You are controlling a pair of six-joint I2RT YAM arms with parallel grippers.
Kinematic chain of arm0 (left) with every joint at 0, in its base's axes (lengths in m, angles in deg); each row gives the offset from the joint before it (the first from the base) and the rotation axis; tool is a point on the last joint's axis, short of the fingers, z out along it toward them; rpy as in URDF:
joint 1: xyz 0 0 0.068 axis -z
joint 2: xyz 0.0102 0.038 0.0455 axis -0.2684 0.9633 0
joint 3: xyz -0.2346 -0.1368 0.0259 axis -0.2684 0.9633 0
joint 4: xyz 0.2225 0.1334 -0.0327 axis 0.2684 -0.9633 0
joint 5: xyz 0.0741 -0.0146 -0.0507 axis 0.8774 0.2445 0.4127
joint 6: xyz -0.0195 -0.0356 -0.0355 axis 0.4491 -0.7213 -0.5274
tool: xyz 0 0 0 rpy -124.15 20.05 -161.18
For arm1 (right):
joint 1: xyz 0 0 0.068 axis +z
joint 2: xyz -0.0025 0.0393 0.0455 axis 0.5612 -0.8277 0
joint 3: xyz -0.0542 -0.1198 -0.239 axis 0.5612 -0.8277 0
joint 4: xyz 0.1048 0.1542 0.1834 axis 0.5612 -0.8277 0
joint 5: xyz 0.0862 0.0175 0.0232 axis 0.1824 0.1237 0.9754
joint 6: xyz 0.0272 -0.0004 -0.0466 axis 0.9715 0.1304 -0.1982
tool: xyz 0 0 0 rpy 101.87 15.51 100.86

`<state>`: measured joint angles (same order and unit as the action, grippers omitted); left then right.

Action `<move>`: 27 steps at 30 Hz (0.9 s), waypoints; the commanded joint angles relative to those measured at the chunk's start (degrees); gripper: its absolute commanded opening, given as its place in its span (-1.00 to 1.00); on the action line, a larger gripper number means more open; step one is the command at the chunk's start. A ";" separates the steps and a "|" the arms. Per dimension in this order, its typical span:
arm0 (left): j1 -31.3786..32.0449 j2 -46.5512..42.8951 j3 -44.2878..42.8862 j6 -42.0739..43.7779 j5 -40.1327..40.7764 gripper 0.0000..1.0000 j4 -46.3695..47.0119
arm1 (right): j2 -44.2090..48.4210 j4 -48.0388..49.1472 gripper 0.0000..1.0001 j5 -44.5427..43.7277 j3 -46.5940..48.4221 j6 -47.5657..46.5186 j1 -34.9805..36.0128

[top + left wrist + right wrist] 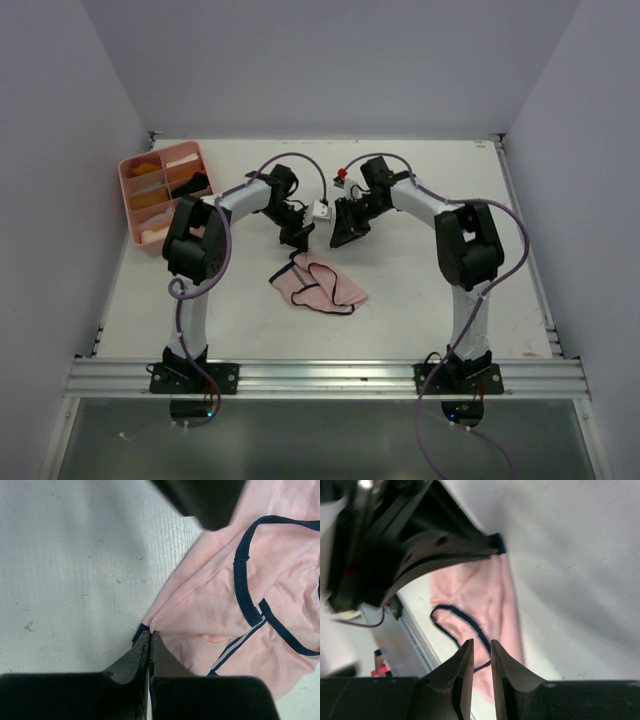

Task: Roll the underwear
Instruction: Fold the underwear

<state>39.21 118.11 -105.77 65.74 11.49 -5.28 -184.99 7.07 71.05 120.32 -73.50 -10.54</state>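
Note:
The pale pink underwear (322, 285) with thin dark edging lies loosely folded on the white table, in front of both grippers. My left gripper (297, 243) is shut on its dark-edged corner, with the tips at the cloth's left end in the left wrist view (150, 633); the rest of the underwear (235, 600) spreads to the right. My right gripper (349, 232) hangs above the table just right of the left one. In the right wrist view (481, 646) its jaws stand a narrow gap apart and empty, with the underwear (492, 595) below. No olive-brown underwear is plainly in view.
A pink compartment tray (136, 213) stands at the far left with yellow, pale and dark items in it, too small to tell apart. A metal rail (320, 375) runs along the near table edge. Walls close the left, back and right sides.

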 commanded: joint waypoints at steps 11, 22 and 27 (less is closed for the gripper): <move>0.44 2.82 1.42 -3.25 3.15 -1.00 2.05 | 2.96 50.98 -0.46 15.69 -20.62 46.12 3.91; 0.44 2.82 1.69 -2.81 4.20 -1.00 2.06 | -1.35 23.06 -0.48 8.14 -17.30 23.85 5.41; -0.43 -2.60 2.56 -0.44 0.61 0.17 2.05 | -1.35 21.04 -0.49 7.44 -16.25 21.74 5.50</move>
<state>39.21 117.78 -105.49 63.73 10.70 -4.80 -186.50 32.95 80.14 101.77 -46.84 -4.95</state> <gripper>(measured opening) 0.440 0.255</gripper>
